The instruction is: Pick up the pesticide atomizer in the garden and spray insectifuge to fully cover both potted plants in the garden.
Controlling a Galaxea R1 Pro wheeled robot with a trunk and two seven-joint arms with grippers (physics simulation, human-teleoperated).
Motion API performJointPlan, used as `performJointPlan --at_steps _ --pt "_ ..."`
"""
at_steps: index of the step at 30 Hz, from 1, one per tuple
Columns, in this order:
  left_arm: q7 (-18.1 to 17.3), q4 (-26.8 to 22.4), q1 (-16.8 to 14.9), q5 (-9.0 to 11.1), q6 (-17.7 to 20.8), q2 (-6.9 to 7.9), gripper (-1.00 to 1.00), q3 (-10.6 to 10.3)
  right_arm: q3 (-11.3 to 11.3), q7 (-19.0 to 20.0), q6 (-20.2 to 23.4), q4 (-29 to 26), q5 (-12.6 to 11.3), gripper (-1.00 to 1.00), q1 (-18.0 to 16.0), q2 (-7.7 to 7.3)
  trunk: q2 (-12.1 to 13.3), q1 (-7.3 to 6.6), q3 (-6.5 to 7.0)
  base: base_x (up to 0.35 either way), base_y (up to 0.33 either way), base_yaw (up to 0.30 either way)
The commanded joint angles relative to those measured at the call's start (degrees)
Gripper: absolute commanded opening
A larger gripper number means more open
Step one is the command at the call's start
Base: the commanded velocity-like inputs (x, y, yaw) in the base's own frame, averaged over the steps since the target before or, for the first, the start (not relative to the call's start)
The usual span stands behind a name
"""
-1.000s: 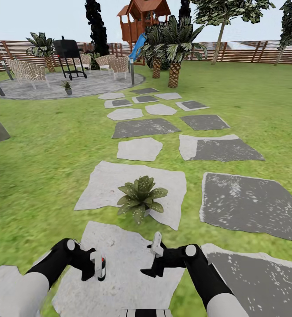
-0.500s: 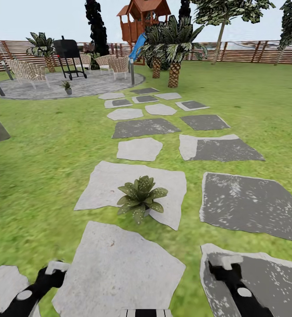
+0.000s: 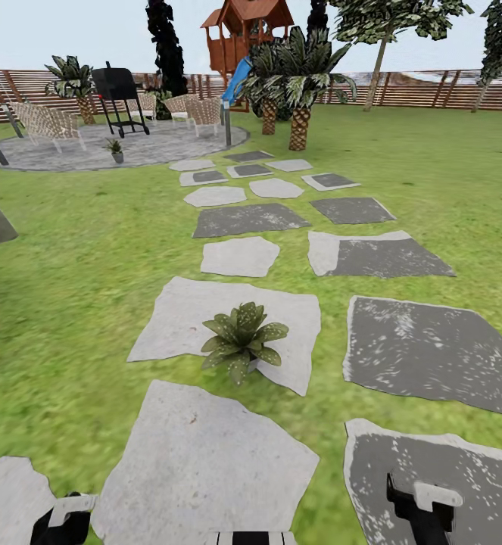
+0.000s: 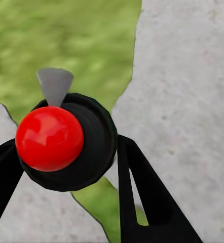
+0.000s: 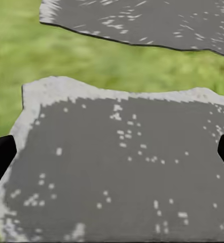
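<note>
While the left gripper (image 4: 66,167) is clamped on the pesticide atomizer (image 4: 66,142), the left wrist view looks straight down its long axis, red spot facing the camera and grey nozzle tip pointing away toward grass and pale stone. From the head view that gripper (image 3: 67,513) shows only as a sliver. Over a dark stepping stone (image 5: 127,172), the right gripper (image 5: 112,157) holds nothing, fingers wide apart. Ahead of both grippers sits one potted plant (image 3: 241,339); another (image 3: 116,149) stands far beyond on the patio (image 3: 160,144).
</note>
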Motion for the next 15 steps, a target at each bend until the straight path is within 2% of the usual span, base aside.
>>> performJointPlan --at_steps 1,3,6,8,15 --pt "-0.46 0.08 -0.04 -0.21 -0.18 -0.02 -1.00 0.50 -0.37 -0.28 -0.31 0.74 0.56 1.00 -0.06 0.10 -0.02 -0.01 -0.04 0.000 0.000 0.000" --pt "-0.46 0.17 0.00 -0.20 -0.19 -0.02 -1.00 0.50 -0.38 -0.47 -0.38 2.19 0.44 1.00 -0.10 0.27 -0.02 -0.01 -0.04 0.000 0.000 0.000" --pt "-0.45 1.92 0.12 -0.12 -0.54 -0.25 -1.00 0.50 -0.32 -0.45 -0.20 11.65 0.54 1.00 -0.09 0.40 -0.02 -0.01 -0.04 0.000 0.000 0.000" --pt "-0.41 2.63 0.11 -0.17 -2.14 -0.27 -1.00 0.50 -0.26 -0.37 -0.21 16.74 0.60 1.00 -0.11 0.54 -0.02 -0.01 -0.04 0.000 0.000 0.000" --pt "-0.41 3.46 0.13 -0.17 -3.50 -0.30 -1.00 0.50 -0.28 -0.27 -0.11 18.94 0.60 1.00 -0.10 0.92 -0.02 -0.01 -0.04 0.000 0.000 0.000"
